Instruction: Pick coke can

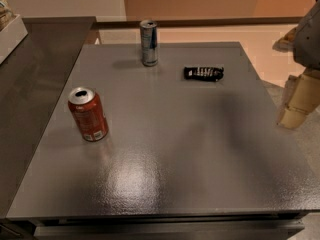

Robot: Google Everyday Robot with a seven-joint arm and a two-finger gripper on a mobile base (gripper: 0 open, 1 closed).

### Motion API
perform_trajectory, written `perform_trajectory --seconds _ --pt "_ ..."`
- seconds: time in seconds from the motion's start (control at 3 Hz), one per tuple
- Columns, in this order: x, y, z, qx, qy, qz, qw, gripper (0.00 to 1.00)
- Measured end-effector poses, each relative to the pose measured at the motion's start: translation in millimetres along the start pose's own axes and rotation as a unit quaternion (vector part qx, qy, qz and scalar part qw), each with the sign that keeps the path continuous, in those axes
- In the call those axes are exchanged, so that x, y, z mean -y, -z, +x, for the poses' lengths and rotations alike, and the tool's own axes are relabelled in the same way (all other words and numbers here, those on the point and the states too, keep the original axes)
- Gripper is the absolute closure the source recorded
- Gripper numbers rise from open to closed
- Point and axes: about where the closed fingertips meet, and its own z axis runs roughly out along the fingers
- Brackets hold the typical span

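Grey table (200, 159), broad and flat, glossy toward the near edge, carrying three things set well apart. Darker counter (40, 74) adjoining at left, with the corner of a white box (10, 31) at its far end. Gripper (296, 101) at far right, beyond the table's right edge, well apart from everything on the table; parted or together not determinable from this view. Coke can (88, 115) upright near the table's left edge, red with a silver top and a white label patch near the base, standing free with bare surface all round. Slim silver-and-blue can (149, 43) upright at far centre. Black packet (203, 73) lying flat to the right of it, near but not touching. Judged stage: approach not yet begun, with nearly the full table width to be crossed. Likely faults, by cause: a low sweep across the table catching the packet or the slim can; arrival from the right nudging the coke can before closure, and so sliding or toppling it on the smooth top toward the nearby left edge; an off-centre or high grip on the round wall, allowing a slip on lifting; confusion of targets, with the slim can lying nearer the gripper's side.
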Motion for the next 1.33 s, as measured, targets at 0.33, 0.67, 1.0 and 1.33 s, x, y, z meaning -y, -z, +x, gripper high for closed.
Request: perform_trajectory --seconds 0.33,0.67,1.0,1.33 --pt "0.0 0.0 0.0 0.000 0.000 0.000 1.0000 0.00" --pt "0.1 -1.0 -3.4 0.003 0.002 0.000 1.0000 0.00" --pt "0.0 -10.2 -37.6 0.034 0.019 -0.001 0.9993 0.00" --pt "1.6 -27.7 -81.8 0.068 0.039 -0.011 0.9968 0.00"
